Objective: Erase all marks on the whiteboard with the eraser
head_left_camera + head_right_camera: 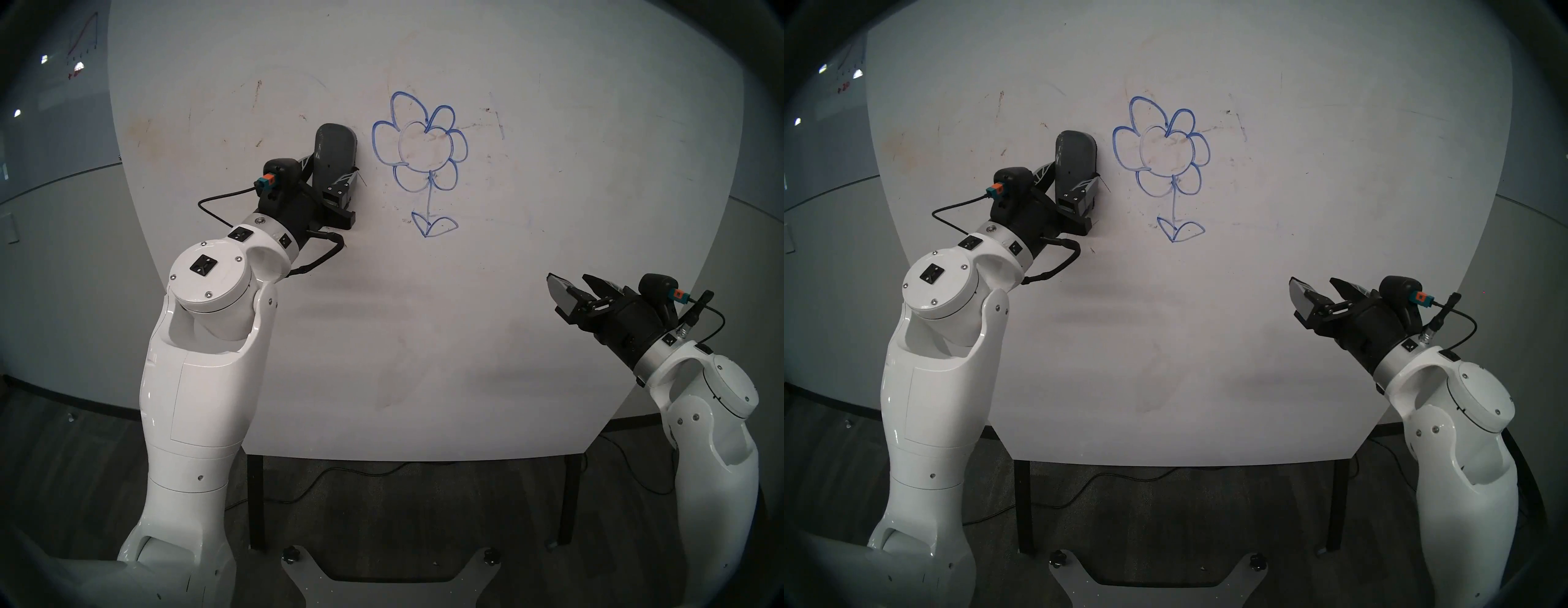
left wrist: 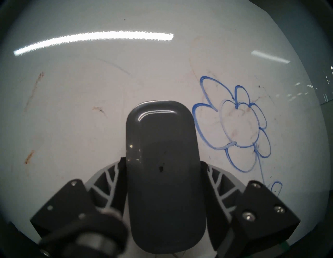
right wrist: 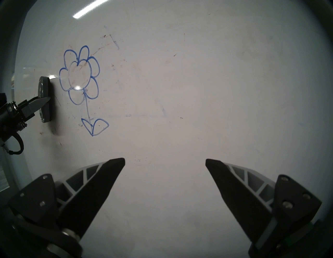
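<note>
Left claw (image 1: 335, 176) grips eraser (image 1: 335, 148), seemingly touching whiteboard (image 1: 551, 212) beside marks (image 1: 420, 148); right claw (image 1: 570, 288) open

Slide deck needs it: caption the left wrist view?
Left gripper clamps the grey eraser on the whiteboard, beside the intact blue flower marks.

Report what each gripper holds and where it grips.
Left gripper: eraser, fingers clamping its long sides near the lower end. Right gripper: nothing.

eraser (image 2: 162, 162): your left wrist view hides its felt face against the whiteboard (image 2: 72, 90).
marks (image 2: 234, 126): leaves at 4 o'clock mostly hidden.
</note>
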Controlling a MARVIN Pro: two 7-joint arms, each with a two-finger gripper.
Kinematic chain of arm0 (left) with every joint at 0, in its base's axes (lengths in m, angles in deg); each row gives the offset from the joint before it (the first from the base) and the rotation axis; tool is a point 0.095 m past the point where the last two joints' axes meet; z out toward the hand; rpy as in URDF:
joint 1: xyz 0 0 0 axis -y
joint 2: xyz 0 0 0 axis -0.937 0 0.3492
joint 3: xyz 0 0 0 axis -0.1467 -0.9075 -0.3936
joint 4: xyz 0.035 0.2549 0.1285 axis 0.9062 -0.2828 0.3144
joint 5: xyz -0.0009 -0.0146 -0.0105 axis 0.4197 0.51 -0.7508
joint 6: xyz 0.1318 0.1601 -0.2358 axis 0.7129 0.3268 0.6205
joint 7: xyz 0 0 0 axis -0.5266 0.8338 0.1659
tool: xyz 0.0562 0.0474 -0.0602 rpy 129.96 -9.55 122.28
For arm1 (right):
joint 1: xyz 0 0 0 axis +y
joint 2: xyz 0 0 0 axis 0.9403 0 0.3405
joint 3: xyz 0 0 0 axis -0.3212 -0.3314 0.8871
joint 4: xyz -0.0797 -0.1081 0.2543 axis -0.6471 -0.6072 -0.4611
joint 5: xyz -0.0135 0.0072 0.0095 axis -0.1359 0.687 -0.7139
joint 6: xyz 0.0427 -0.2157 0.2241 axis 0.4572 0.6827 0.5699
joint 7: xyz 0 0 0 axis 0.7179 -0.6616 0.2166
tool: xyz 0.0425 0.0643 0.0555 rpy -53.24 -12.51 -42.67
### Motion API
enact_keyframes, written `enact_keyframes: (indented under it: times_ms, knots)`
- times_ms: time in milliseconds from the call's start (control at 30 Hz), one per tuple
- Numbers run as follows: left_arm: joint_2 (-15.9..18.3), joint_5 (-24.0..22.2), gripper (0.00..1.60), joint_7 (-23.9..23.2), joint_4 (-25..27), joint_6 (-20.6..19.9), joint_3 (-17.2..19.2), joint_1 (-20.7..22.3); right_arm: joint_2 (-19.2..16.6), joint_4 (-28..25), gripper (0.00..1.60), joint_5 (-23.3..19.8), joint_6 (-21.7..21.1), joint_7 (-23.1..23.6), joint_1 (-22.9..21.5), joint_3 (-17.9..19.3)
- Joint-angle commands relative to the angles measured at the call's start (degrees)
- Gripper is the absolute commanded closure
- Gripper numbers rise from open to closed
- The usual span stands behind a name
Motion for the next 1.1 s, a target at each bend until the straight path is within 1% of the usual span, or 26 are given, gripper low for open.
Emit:
enact_keyframes:
  times_ms: [0,133,167,300,333,367,400,433,467,533,567,633,767,800,833,900,1067]
  knots:
    - [-0.84,2.08,1.6,-0.78,-1.18,0.8,-1.81,6.05,-0.14,-0.83,0.0,0.0,0.07,0.12,-0.21,-0.01]
    - [-1.41,3.68,1.6,-1.46,-3.36,1.27,-3.46,9.1,-0.13,-0.82,0.0,0.0,0.08,0.13,-0.21,-0.02]
    - [-2.37,4.27,1.6,-1.47,-2.91,1.68,-3.37,8.38,-0.13,-0.82,0.0,0.0,0.08,0.13,-0.21,-0.02]
    - [-3.04,5.72,1.6,-1.95,-4.52,2.02,-4.62,11.27,-0.13,-0.8,0.0,0.0,0.08,0.13,-0.22,-0.02]
    - [-3.36,6.34,1.6,-1.99,-4.3,2.45,-4.64,11.08,-0.13,-0.8,0.0,0.0,0.08,0.13,-0.22,-0.02]
    - [-3.53,6.66,1.6,-2.37,-5.11,2.32,-4.98,12.39,-0.13,-0.8,0.0,0.0,0.08,0.13,-0.22,-0.02]
    - [-3.76,7.21,1.6,-2.59,-4.98,2.47,-5.03,12.34,-0.13,-0.8,0.0,0.0,0.09,0.13,-0.22,-0.02]
    - [-3.63,8.0,1.6,-2.78,-5.76,2.53,-5.49,13.48,-0.13,-0.8,0.0,0.0,0.09,0.13,-0.22,-0.02]
    - [-4.19,8.63,1.6,-2.94,-5.55,2.74,-5.34,13.01,-0.13,-0.8,0.0,0.0,0.09,0.13,-0.22,-0.02]
    - [-4.39,9.89,1.6,-3.24,-6.66,2.56,-5.7,14.53,-0.13,-0.8,0.0,0.0,0.09,0.13,-0.22,-0.02]
    - [-4.7,10.39,1.6,-3.43,-6.6,2.66,-5.54,14.35,-0.13,-0.79,0.0,0.0,0.09,0.13,-0.22,-0.02]
    - [-4.51,11.99,1.6,-4.01,-7.93,2.66,-5.84,16.02,-0.13,-0.8,0.0,0.0,0.09,0.14,-0.22,-0.02]
    - [-4.82,14.28,1.6,-5.18,-9.51,2.8,-5.58,17.37,-0.13,-0.79,0.0,0.0,0.09,0.14,-0.22,-0.02]
    - [-4.82,15.0,1.6,-5.73,-10.51,2.72,-5.59,18.43,-0.13,-0.8,0.0,0.0,0.08,0.14,-0.22,-0.02]
    - [-5.13,15.65,1.6,-5.95,-10.49,3.05,-5.28,18.06,-0.13,-0.8,0.0,0.0,0.09,0.14,-0.22,-0.02]
    - [-5.06,16.5,1.6,-6.86,-12.03,2.9,-5.09,19.6,-0.13,-0.8,0.0,0.0,0.09,0.14,-0.22,-0.02]
    - [-5.25,18.48,1.6,-8.77,-14.39,2.73,-4.03,21.31,-0.13,-0.8,0.0,0.0,0.09,0.14,-0.22,-0.02]
